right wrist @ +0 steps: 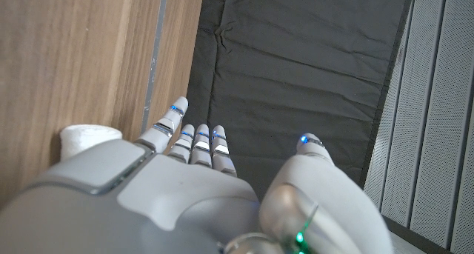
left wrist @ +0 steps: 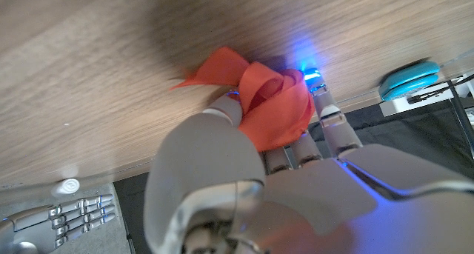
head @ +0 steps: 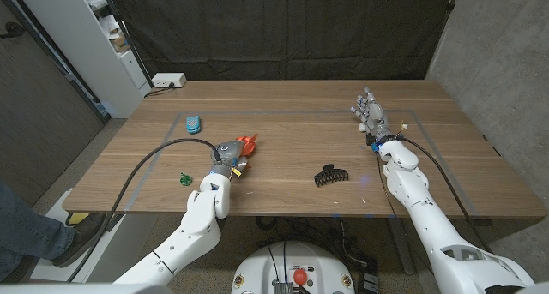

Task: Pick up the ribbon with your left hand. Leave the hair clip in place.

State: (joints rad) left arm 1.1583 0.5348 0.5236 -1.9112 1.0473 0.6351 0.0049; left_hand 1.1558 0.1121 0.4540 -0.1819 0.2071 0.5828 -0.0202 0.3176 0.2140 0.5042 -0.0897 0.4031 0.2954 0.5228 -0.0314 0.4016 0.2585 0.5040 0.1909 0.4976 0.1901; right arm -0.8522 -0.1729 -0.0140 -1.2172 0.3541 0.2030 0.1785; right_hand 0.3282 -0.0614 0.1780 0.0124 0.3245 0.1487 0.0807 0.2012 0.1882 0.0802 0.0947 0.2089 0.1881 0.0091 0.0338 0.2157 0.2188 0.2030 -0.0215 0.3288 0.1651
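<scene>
A wooden worktop point(head: 283, 123) seen from above, with two white robot arms coming in from the near edge. Closest to that edge, left of centre, sits a small green object point(head: 183, 177), just beside the left arm's white forearm. A black hair clip point(head: 329, 175) lies near the front edge, right of centre, well apart from both hands. Nothing stands between the clip and the left hand.

The left hand point(head: 230, 155) is over the worktop left of centre. Its fingers point(left wrist: 333, 124) are curled around an orange ribbon point(left wrist: 272, 98), which bunches up between fingers and thumb; one loose end sticks out over the wood. Whether the ribbon is touching the worktop cannot be told.

Farther back on the right, the right hand point(head: 371, 112) has its fingers point(right wrist: 198, 144) straight and apart, holding nothing.

Toward the far left lies a small blue object point(head: 194, 123). A white power strip point(head: 168, 81) rests at the back left corner.
</scene>
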